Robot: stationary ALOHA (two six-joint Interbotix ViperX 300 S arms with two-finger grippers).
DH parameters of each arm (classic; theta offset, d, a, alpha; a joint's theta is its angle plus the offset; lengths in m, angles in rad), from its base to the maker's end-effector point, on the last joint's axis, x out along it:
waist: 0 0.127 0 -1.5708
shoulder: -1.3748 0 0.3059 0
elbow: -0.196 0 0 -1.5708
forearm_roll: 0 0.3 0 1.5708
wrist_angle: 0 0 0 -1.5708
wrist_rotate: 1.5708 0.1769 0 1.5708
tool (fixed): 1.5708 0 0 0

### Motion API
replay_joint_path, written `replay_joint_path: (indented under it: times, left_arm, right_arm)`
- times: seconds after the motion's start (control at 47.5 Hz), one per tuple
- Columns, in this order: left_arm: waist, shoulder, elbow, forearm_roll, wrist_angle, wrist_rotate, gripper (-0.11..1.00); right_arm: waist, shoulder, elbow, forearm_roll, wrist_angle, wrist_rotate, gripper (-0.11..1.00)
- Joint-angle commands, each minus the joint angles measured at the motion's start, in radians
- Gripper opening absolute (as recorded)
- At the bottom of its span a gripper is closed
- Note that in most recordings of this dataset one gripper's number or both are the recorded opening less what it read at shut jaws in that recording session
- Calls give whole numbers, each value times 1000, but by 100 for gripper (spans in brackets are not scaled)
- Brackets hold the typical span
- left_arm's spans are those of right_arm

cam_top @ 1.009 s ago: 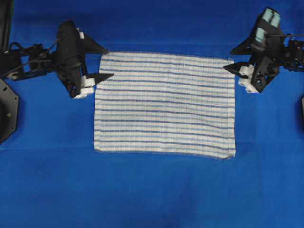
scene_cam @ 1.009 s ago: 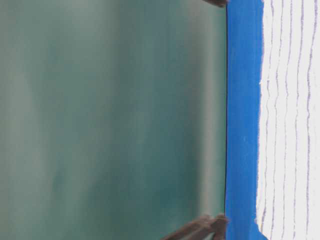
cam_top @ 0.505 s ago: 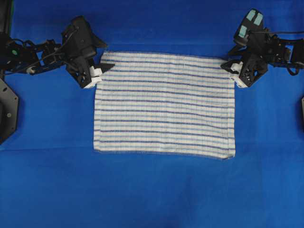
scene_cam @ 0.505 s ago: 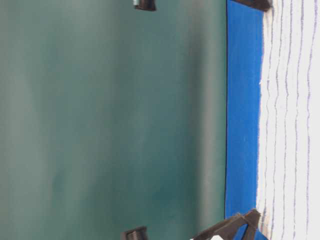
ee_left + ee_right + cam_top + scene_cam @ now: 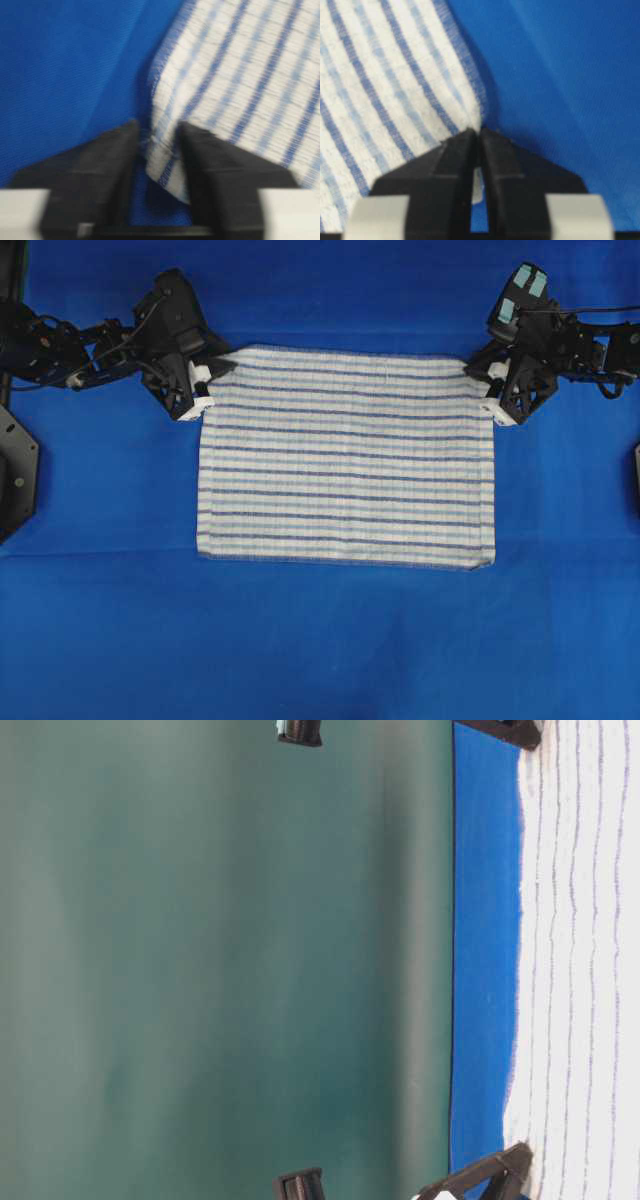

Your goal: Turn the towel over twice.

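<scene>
The towel (image 5: 345, 455), white with dark-blue and light-blue stripes, lies flat on the blue table covering (image 5: 320, 640). My left gripper (image 5: 213, 370) is at its far left corner. In the left wrist view the black fingers (image 5: 100, 170) are shut on that corner (image 5: 165, 150) of the towel (image 5: 240, 75), and the picture is blurred. My right gripper (image 5: 480, 378) is at the far right corner. In the right wrist view the gripper (image 5: 479, 131) is pinched shut on the towel (image 5: 380, 75), with a sliver of white cloth between the fingers. Both grippers (image 5: 510, 1165) (image 5: 515, 732) touch the towel's far edge (image 5: 525, 970).
The blue covering (image 5: 100, 620) spreads on every side of the towel. Dark arm bases sit at the left edge (image 5: 15, 470) and the right edge (image 5: 635, 475). A green wall (image 5: 220, 960) stands behind the table.
Both grippers moved in to the towel's far corners and closed on them. The far corners have bunched inward slightly; the rest of the towel has shifted slightly toward the far side.
</scene>
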Motion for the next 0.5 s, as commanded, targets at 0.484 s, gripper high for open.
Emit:
replay_joint_path:
  times: [0.484]
  left_arm:
    - [12, -110, -21, 0, 49, -5, 3]
  right_arm:
    - [-38, -63, -48, -3, 21, -2, 2]
